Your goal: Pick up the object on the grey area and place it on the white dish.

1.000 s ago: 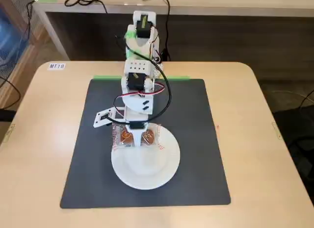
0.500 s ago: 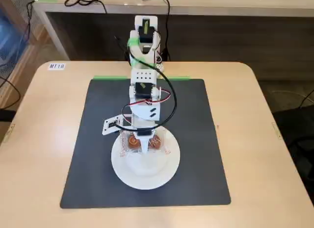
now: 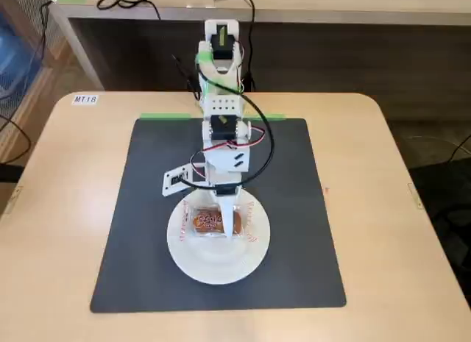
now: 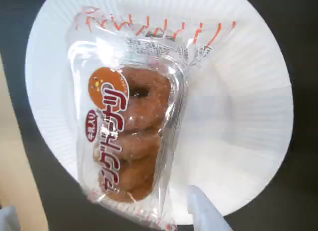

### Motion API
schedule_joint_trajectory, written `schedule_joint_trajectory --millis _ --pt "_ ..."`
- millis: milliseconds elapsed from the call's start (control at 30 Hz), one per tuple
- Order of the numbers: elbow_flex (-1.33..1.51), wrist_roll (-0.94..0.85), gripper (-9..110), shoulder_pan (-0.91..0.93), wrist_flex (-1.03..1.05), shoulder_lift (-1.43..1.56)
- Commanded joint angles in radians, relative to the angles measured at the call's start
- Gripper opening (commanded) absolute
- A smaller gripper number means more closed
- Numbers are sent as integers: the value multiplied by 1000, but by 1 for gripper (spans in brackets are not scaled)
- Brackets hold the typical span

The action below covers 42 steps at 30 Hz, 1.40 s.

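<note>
The snack [image 3: 208, 223], small ring doughnuts in a clear wrapper with red and white print, lies on the white dish [image 3: 215, 272]. The dish sits on the dark grey mat [image 3: 294, 232], near its front middle. My gripper [image 3: 218, 209] hangs just over the back edge of the dish, above the snack. In the wrist view the snack [image 4: 131, 126] fills the left half of the dish [image 4: 238, 121]. One white fingertip [image 4: 201, 213] shows at the bottom edge and the other at the bottom left corner. The jaws stand wide apart, open, and do not press the wrapper.
The mat lies on a light wooden table [image 3: 59, 209] with rounded corners. The arm's base [image 3: 221, 70] stands at the mat's back edge beside green tape [image 3: 165, 116]. Wires loop off the arm. A desk edge with cables runs along the back.
</note>
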Motion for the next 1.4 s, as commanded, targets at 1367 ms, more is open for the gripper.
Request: schedule_joint_trajectory --millis 1367 --pt "1655 -81 0 109 -166 1967"
